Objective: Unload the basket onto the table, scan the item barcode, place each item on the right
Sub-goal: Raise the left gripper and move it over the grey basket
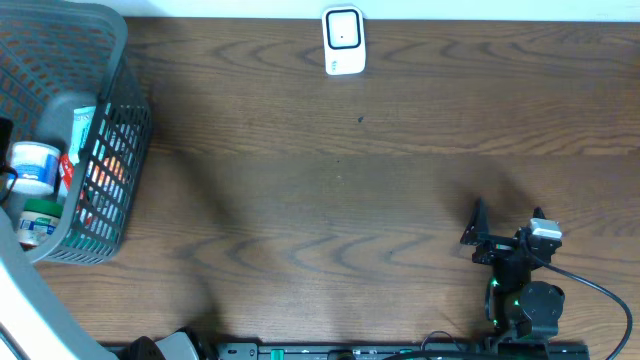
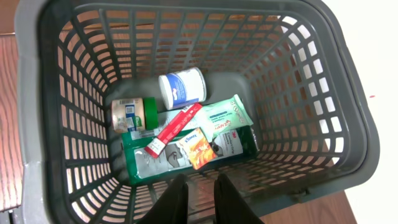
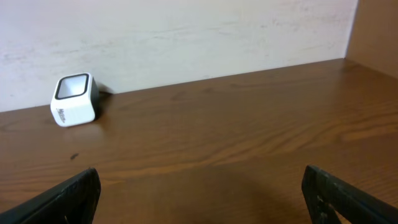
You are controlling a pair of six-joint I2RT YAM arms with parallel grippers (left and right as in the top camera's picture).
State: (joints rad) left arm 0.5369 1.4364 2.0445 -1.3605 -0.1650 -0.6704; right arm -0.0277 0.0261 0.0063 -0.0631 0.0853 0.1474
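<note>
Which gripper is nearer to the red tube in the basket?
Left. The left gripper hangs over the grey basket, above the red tube; the right gripper is across the table, facing the white scanner.

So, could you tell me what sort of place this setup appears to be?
Probably a mock shop checkout on a wooden table: a grey shopping basket holds small packaged goods, and a white barcode scanner stands at the far edge.

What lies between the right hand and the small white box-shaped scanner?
Only bare brown wooden table, save a tiny dark speck; the right wrist view shows it.
</note>
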